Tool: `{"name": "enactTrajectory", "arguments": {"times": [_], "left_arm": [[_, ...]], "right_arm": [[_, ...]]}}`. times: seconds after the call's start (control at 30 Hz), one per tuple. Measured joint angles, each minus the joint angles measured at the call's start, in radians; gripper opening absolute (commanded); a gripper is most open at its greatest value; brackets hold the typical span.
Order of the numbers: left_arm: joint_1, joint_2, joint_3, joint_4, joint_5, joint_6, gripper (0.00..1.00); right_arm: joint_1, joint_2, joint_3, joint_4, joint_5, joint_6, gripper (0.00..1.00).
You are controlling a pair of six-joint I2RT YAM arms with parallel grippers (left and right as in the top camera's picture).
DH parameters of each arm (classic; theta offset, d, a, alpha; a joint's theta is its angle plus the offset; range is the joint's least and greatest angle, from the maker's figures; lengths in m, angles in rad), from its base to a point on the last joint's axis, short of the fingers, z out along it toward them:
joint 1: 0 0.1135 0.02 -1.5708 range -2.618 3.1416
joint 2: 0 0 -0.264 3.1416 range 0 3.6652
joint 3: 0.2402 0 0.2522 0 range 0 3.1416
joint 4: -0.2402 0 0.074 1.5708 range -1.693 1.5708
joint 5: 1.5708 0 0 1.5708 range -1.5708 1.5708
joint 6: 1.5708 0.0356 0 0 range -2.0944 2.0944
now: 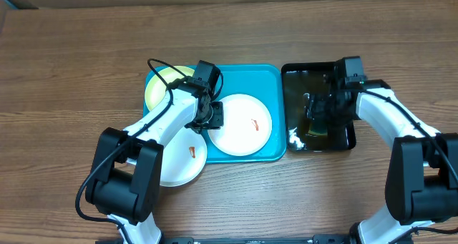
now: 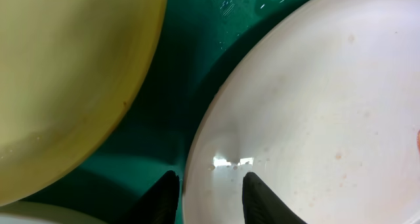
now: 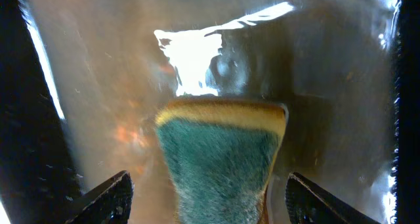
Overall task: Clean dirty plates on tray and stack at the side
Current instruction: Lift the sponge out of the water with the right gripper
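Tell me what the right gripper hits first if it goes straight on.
The right gripper would likely meet the sponge first, lying in the black tray between its open jaws; depth is unclear.

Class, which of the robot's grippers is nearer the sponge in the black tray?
Right. The right gripper hangs over the sponge, fingers either side; the left gripper is far off, at the white plate.

The left gripper [image 2: 210,178] does not pinch the white plate [image 2: 315,106] rim between its 2 fingers [image 2: 164,198]. Between the right gripper's [image 3: 209,181] fingers [image 3: 108,198], the sponge's [image 3: 220,152] near end is cut off.
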Motion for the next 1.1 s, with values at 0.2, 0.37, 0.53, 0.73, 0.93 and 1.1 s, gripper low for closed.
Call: {"name": "enactTrajectory", "arguments": {"times": [0.2, 0.37, 0.53, 0.73, 0.93, 1.1], "left_arm": [[0.000, 0.000, -0.031, 0.019, -0.005, 0.000, 0.33], [0.000, 0.000, -0.044, 0.035, -0.008, -0.008, 0.26], [0.000, 0.000, -0.045, 0.053, -0.012, -0.026, 0.12], [0.000, 0.000, -0.045, 0.055, -0.012, -0.026, 0.14], [0.000, 0.000, -0.045, 0.060, -0.012, -0.026, 0.15], [0.000, -0.001, -0.045, 0.066, -0.010, -0.026, 0.04]], "right_arm": [[0.000, 0.000, -0.034, 0.017, -0.005, 0.002, 0.65], [0.000, 0.000, -0.034, 0.020, -0.006, -0.001, 0.43], [0.000, 0.000, -0.034, 0.021, -0.008, -0.005, 0.04], [0.000, 0.002, 0.050, -0.167, -0.018, -0.038, 0.04], [0.010, 0.002, 0.208, -0.265, -0.024, -0.049, 0.04], [0.040, 0.002, 0.212, -0.286, 0.026, -0.051, 0.04]]}}
